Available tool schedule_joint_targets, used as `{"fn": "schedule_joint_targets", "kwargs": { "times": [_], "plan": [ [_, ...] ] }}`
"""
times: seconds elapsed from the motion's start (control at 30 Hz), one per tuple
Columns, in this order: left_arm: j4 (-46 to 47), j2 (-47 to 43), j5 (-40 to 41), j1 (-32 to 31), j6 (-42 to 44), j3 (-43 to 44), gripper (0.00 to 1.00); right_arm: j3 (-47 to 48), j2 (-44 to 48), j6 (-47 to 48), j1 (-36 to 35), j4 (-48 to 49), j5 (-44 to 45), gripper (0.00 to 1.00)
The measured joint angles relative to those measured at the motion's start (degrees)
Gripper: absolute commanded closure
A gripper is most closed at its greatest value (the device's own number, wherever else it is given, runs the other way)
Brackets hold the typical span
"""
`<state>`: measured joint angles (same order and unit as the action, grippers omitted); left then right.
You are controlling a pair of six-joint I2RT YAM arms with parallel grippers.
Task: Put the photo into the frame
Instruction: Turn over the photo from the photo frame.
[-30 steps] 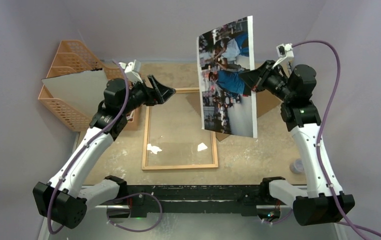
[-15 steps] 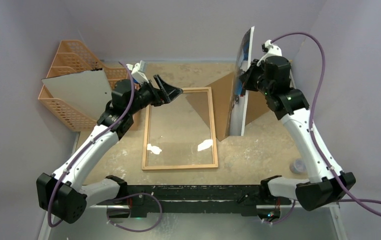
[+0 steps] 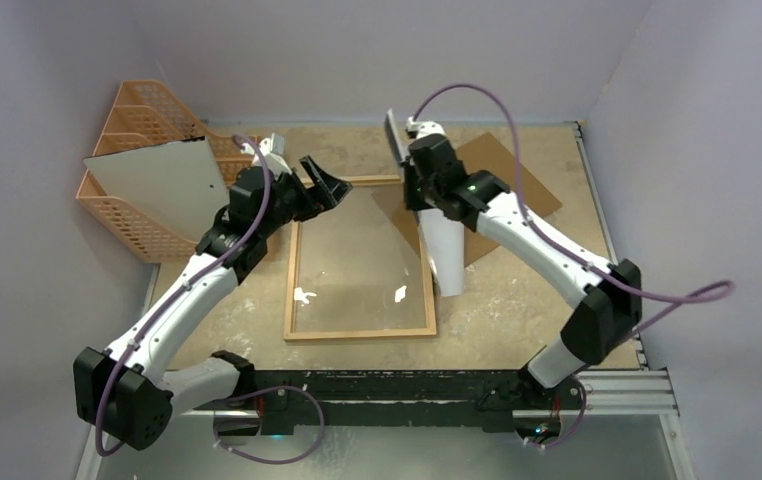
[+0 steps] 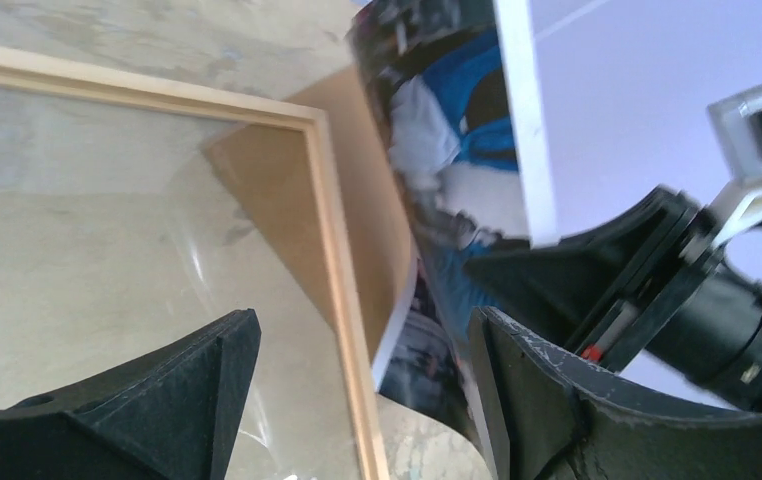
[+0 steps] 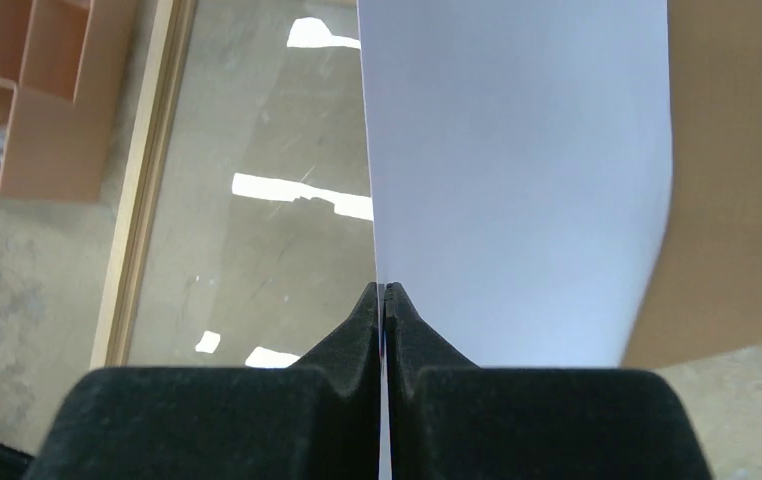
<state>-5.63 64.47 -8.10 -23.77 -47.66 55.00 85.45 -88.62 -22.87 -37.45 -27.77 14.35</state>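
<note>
The photo [image 3: 444,250] hangs steeply tilted over the frame's right side, its white back towards the top camera. Its printed side shows in the left wrist view [image 4: 435,150]. Its lower edge curls down near the table just outside the frame's right rail. My right gripper [image 3: 412,190] is shut on the photo's upper part, and the right wrist view shows its jaws [image 5: 384,290] pinching the sheet [image 5: 517,170]. The light-wood frame [image 3: 360,332] lies flat with its clear pane. My left gripper [image 3: 332,193] is open and empty above the frame's far left corner, and its wrist view [image 4: 362,345] faces the right rail [image 4: 342,300].
A brown hardboard panel [image 3: 517,175] lies at the back right, partly under the photo. An orange mesh organizer [image 3: 142,115] stands at the back left with a pale grey sheet [image 3: 162,185] leaning on it. Purple walls close in the sides and back.
My right arm has swung left with the photo, from the right side to the frame's right rail, and lowered it. The photo turned its white back up. My left gripper barely moved.
</note>
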Motion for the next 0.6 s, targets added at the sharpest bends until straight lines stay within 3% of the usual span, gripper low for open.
{"fn": "schedule_joint_targets", "kwargs": {
  "times": [0.33, 0.6],
  "plan": [
    [-4.79, -8.55, 16.59, 0.15, -0.90, -4.57, 0.14, 1.03, -7.98, -3.65, -5.31, 4.57, -6.84, 1.00],
    [-2.82, -4.17, 14.10, 0.28, -1.22, -6.88, 0.07, 0.66, -11.54, -8.70, -5.88, 10.25, -10.71, 1.00]
  ]
}}
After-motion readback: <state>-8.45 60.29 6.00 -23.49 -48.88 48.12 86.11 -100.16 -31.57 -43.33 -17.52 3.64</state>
